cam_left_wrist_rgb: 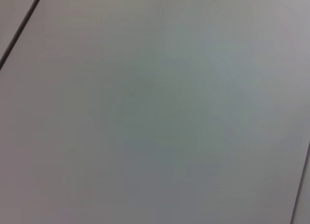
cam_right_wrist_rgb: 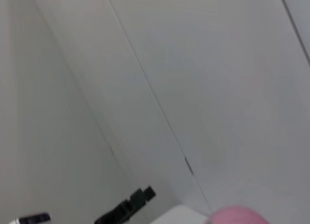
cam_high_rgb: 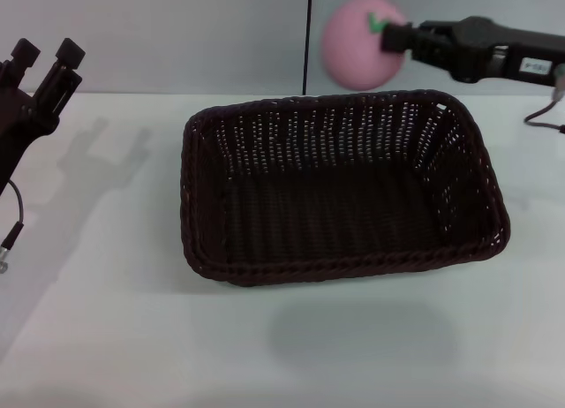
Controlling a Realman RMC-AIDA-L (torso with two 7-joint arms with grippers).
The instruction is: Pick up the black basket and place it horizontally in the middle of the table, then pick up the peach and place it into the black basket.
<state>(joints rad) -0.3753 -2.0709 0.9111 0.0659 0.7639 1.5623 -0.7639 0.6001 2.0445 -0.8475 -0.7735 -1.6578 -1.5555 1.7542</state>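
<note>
The black basket (cam_high_rgb: 340, 187) lies lengthwise across the middle of the white table (cam_high_rgb: 106, 320), open side up and empty. My right gripper (cam_high_rgb: 395, 39) is shut on the pink peach (cam_high_rgb: 360, 42) and holds it in the air above the basket's far rim. The peach's top edge also shows in the right wrist view (cam_right_wrist_rgb: 237, 216). My left gripper (cam_high_rgb: 46, 59) is raised at the far left, its fingers spread open and empty, well away from the basket. The left wrist view shows only a plain wall.
A grey wall with a dark vertical seam (cam_high_rgb: 309, 37) stands behind the table. A cable (cam_high_rgb: 547, 112) hangs from my right arm. The left gripper shows far off in the right wrist view (cam_right_wrist_rgb: 127, 208).
</note>
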